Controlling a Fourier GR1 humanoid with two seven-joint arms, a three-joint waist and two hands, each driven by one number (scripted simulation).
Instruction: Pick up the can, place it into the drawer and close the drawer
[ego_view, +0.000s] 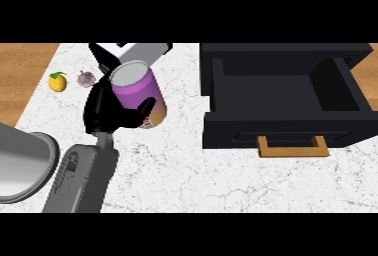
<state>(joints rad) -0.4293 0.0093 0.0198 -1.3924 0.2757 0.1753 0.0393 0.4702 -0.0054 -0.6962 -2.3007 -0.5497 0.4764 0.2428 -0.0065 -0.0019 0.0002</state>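
Observation:
The can (136, 90) is purple with a silver lid and an orange patch near its base. It shows left of centre, lid towards me. My left hand (103, 107) is shut on it, palm on its left side and thumb (145, 111) across its front. The can's left side is hidden by the hand. I cannot tell if its base touches the counter. The black drawer (221, 85) stands open to the right, its inside bare, with a wooden handle (293, 147) on its front. A strip of counter separates the can from the drawer. My right hand shows nowhere.
A lemon (57, 81) and a garlic bulb (86, 78) lie at the counter's far left. A grey and white object (140, 50) sits behind the can, partly hidden. A large grey cylinder (22, 160) fills the lower left. The white marbled counter (221, 185) spreads in front.

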